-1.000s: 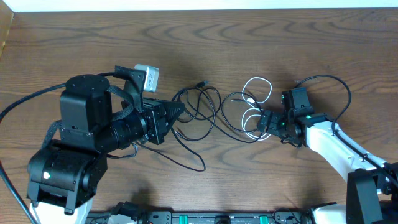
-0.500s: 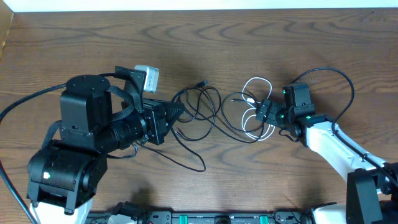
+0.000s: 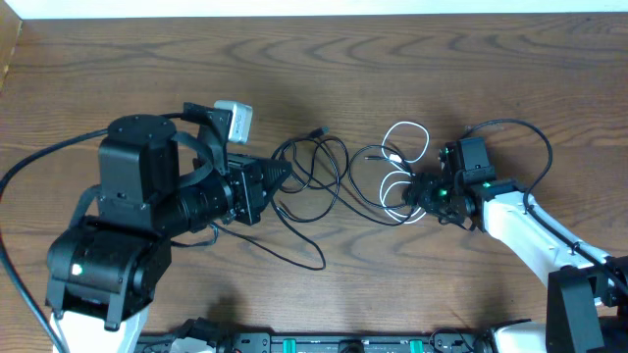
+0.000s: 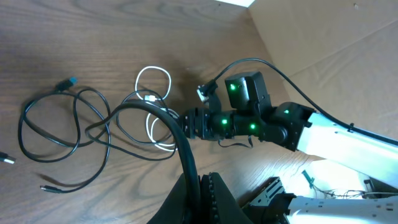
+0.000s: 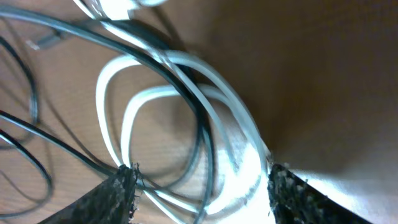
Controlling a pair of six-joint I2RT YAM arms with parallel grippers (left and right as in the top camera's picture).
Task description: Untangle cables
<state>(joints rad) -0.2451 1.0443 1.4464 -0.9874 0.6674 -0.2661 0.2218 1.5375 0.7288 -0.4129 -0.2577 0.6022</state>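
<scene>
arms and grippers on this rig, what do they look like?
Left arm: bulky black housings, silver wrist camera; left gripper black, tapered. Right arm: white link, black wrist, green lights; right gripper black, rough-textured fingers. Black arm cables loop off both.

Count: 1 white cable [image 5: 102,102]. Black cables [image 4: 185,146]: at least 2, tangle hides exact number. 2 arms: left arm [image 3: 137,196], right arm [image 3: 520,221].

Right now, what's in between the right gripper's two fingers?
The right wrist view shows loops of the white cable with one black cable crossing them, lying between the fingers of the open right gripper.
</scene>
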